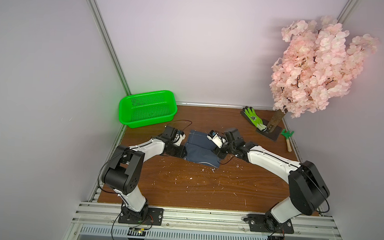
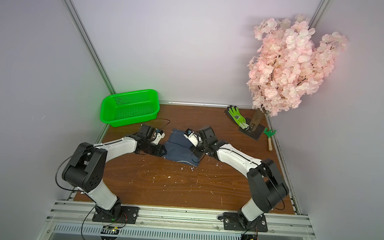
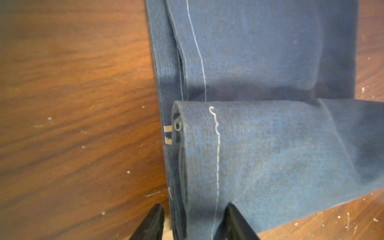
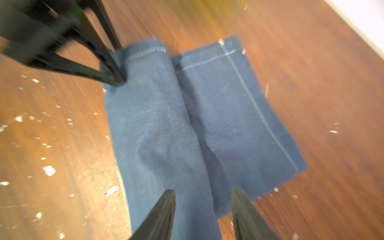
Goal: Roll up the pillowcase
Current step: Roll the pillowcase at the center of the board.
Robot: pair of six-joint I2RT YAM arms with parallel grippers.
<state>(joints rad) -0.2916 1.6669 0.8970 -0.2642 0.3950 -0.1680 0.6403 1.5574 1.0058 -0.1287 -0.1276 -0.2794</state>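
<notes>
The pillowcase (image 1: 199, 148) (image 2: 180, 149) is a dark blue cloth with pale seam lines, lying mid-table. Its near part is rolled into a tube (image 3: 259, 155) and its far part lies flat (image 4: 239, 108). My left gripper (image 3: 195, 216) (image 1: 184, 154) straddles the roll's left end. Its jaws stand apart, with a strip of wood showing between one finger (image 3: 155, 220) and the cloth. My right gripper (image 4: 204, 199) (image 1: 217, 153) is open over the roll's right end, and this view is blurred. The left fingers (image 4: 116, 76) show at the roll's far end.
A green basket (image 1: 148, 108) stands at the back left of the wooden table (image 1: 193, 187). At the back right are a green-and-black glove (image 1: 254, 118), a pink blossom tree (image 1: 315, 68) on a dark base plate (image 1: 270, 133), and a small green rake (image 1: 287, 137). White flecks dot the table.
</notes>
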